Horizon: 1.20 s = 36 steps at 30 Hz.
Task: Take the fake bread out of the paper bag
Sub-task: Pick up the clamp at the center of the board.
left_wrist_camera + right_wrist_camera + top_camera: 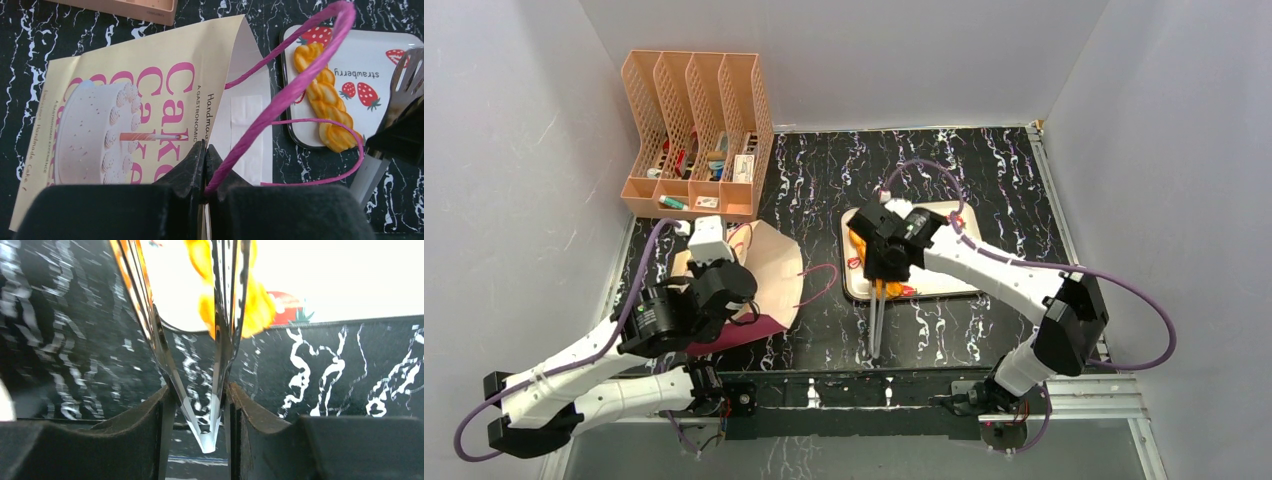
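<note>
Left tool (205,167): closed on the purple cord handle (295,85) of the paper bag (125,95).
Right tool (199,405): clamped around metal tongs (222,340).
Braided loaf (325,100): laid on the strawberry tray (400,70), at the tong tips, apart from the paper bag.
Worktop (30,45): the paper bag is laid on its side here.

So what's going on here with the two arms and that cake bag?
Two robot arms are filling a paper bag. The left gripper is clamped on the bag's pink cord handle, and the bag lies flat on the table. The right gripper grips metal tongs, whose tips reach over a strawberry-print tray where a braided toy loaf lies. Whether more bread is inside the bag can't be seen.
</note>
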Motion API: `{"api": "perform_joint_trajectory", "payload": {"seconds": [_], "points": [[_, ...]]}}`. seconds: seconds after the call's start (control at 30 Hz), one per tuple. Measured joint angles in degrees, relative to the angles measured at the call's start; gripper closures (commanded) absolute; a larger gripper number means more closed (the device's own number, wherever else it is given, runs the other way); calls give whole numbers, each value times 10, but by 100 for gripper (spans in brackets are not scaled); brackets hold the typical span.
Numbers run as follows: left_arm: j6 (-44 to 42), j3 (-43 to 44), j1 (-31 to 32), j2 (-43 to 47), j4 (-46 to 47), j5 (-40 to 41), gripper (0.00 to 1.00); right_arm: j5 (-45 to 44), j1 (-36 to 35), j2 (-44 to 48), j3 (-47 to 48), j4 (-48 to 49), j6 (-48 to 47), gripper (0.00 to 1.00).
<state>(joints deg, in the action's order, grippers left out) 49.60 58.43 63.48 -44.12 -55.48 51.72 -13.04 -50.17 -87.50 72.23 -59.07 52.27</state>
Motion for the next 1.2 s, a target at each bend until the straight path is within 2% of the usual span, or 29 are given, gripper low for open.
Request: {"api": "perform_joint_trajectory", "payload": {"seconds": [0.1, 0.2, 0.37, 0.43, 0.6, 0.9, 1.07, 1.2], "points": [[-10, 20, 0, -1, -1, 0, 100, -27, 5, -19, 101, -22, -10, 69], [-29, 49, 0, -12, -2, 2, 100, -35, 36, -78, 225, -11, -38, 73], [-71, 82, 0, -34, 7, 10, 100, -22, 144, -255, 445, 52, -93, 76], [-87, 83, 0, -39, 19, 17, 100, -14, 181, -302, 480, 72, -108, 77], [-90, 69, 0, -37, 45, 52, 100, 13, 261, -333, 441, 102, -148, 78], [-52, 66, 0, -48, 70, 141, 100, 94, 388, -277, 317, 134, -169, 83], [-48, 79, 0, -99, 71, 179, 100, 133, 438, -284, 334, 142, -168, 85], [-57, 79, -7, -104, 78, 202, 100, 173, 451, -324, 398, 151, -161, 88]]}}
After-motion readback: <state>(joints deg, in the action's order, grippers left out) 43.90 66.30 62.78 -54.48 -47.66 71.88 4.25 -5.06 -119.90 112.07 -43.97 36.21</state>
